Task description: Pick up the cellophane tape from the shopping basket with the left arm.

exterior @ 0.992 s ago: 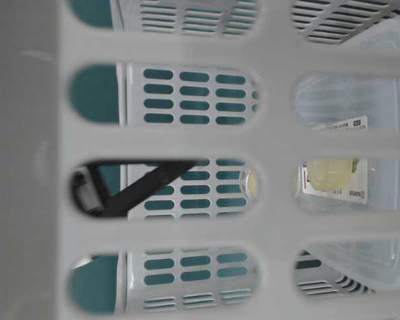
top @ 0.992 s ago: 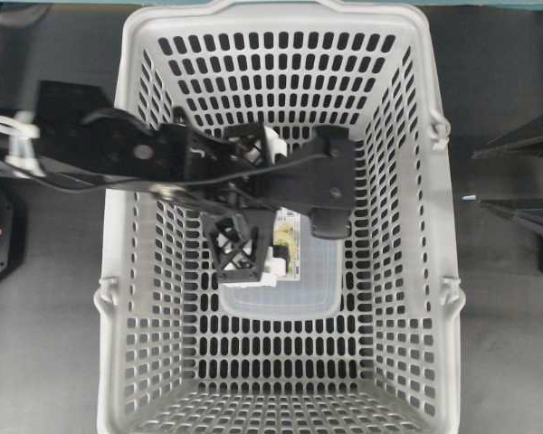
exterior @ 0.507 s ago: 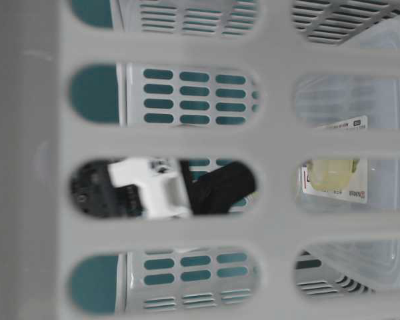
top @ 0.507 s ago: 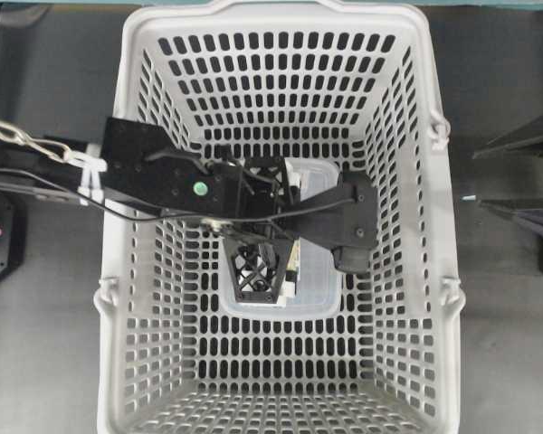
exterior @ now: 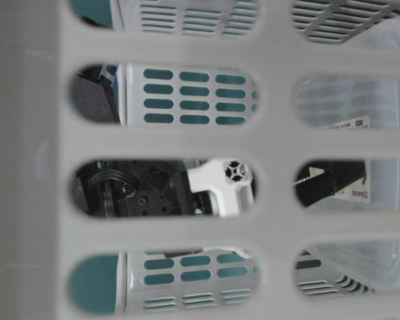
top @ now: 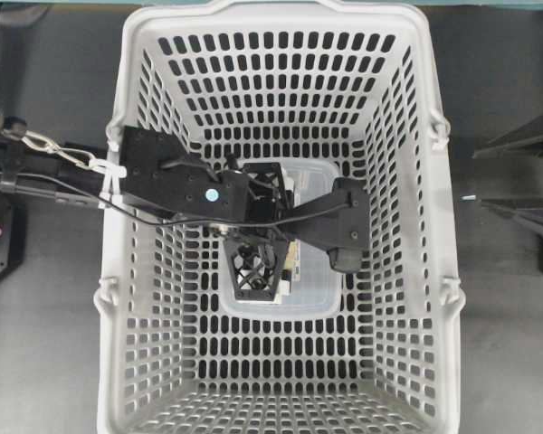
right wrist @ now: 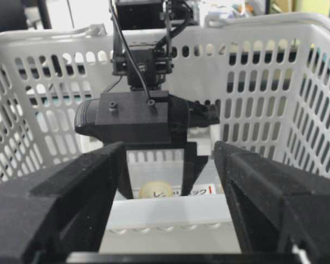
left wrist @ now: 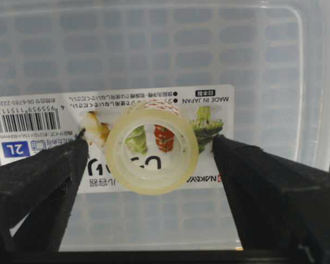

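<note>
Inside the shopping basket [top: 127,298], the left arm [top: 176,185] reaches over the side wall and down toward the floor, its gripper [left wrist: 148,165] poised for the grasp. The cellophane tape [left wrist: 152,148] lies flat, hole upward, on the printed label of a clear lidded container [left wrist: 275,66] resting on the basket floor. In the left wrist view the two black fingers [left wrist: 38,176] stand spread, one at each side of the roll and both clear of it, with nothing between them but the tape.

The step in hand appears to be the final approach. The next move likely calls for a short further descent so the fingers bracket the roll's outer wall, then a close across its width, then a straight lift clear of the basket rim. The roll is small and sits on a smooth lid, so it may slide if one finger touches first.

The right gripper [right wrist: 170,209] waits outside the basket, fingers apart and holding nothing, facing the basket wall.
</note>
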Action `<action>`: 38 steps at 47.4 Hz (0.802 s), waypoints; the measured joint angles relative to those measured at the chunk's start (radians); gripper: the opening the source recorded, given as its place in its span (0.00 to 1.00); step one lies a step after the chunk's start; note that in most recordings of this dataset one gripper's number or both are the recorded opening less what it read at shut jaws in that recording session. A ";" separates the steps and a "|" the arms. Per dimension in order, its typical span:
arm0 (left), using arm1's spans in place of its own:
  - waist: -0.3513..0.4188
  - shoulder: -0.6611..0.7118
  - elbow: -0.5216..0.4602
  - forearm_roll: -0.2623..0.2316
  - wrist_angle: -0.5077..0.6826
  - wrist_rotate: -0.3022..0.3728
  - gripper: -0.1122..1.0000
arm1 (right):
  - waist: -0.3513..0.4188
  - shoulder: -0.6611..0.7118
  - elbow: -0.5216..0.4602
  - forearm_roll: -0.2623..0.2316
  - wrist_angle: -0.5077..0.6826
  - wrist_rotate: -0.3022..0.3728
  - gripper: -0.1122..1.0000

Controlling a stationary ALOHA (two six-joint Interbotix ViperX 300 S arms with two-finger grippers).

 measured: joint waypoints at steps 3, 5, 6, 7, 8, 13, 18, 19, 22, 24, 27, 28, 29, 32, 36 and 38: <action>-0.002 -0.003 0.008 0.000 -0.009 0.000 0.89 | 0.000 0.000 0.000 0.002 0.000 0.000 0.67; -0.003 -0.003 0.009 0.000 -0.011 -0.002 0.85 | 0.000 -0.002 0.000 0.002 0.000 0.002 0.67; -0.003 -0.005 0.011 0.000 -0.012 0.000 0.83 | 0.000 -0.002 0.000 0.002 0.000 0.002 0.67; -0.005 -0.005 0.011 0.000 -0.012 0.000 0.80 | 0.000 -0.002 0.000 0.000 0.000 0.002 0.67; -0.005 -0.005 0.011 0.000 -0.014 0.000 0.76 | 0.000 -0.002 0.000 0.002 0.000 0.000 0.67; -0.009 -0.006 0.011 0.000 -0.015 0.002 0.54 | 0.000 0.000 0.000 0.002 0.000 0.002 0.67; -0.012 -0.015 0.012 0.000 -0.015 0.002 0.55 | 0.000 -0.002 0.002 0.002 0.000 0.002 0.67; -0.012 -0.017 0.012 0.000 -0.015 0.000 0.55 | 0.000 -0.002 0.002 0.002 -0.002 0.002 0.67; -0.014 -0.032 0.011 0.000 -0.011 0.002 0.55 | 0.000 0.000 0.003 0.002 0.000 0.002 0.67; -0.015 -0.051 0.005 0.000 -0.006 0.000 0.55 | 0.000 -0.002 0.003 0.002 0.000 0.002 0.67; -0.017 -0.080 -0.011 0.000 0.009 0.002 0.55 | 0.000 0.000 0.005 0.002 0.000 0.002 0.67; -0.015 -0.089 -0.020 0.000 0.018 0.002 0.55 | 0.000 -0.002 0.006 0.002 0.000 0.002 0.67; -0.015 -0.098 -0.028 0.000 0.028 0.002 0.55 | 0.000 -0.002 0.005 0.002 -0.002 0.002 0.67; -0.015 -0.121 -0.064 0.000 0.071 0.002 0.55 | 0.000 -0.002 0.006 0.002 0.000 0.003 0.67; -0.017 -0.146 -0.118 0.000 0.130 0.000 0.55 | 0.000 -0.002 0.006 0.002 -0.008 0.003 0.67; -0.017 -0.150 -0.152 0.000 0.173 0.002 0.55 | 0.000 -0.002 0.008 0.002 -0.012 0.003 0.67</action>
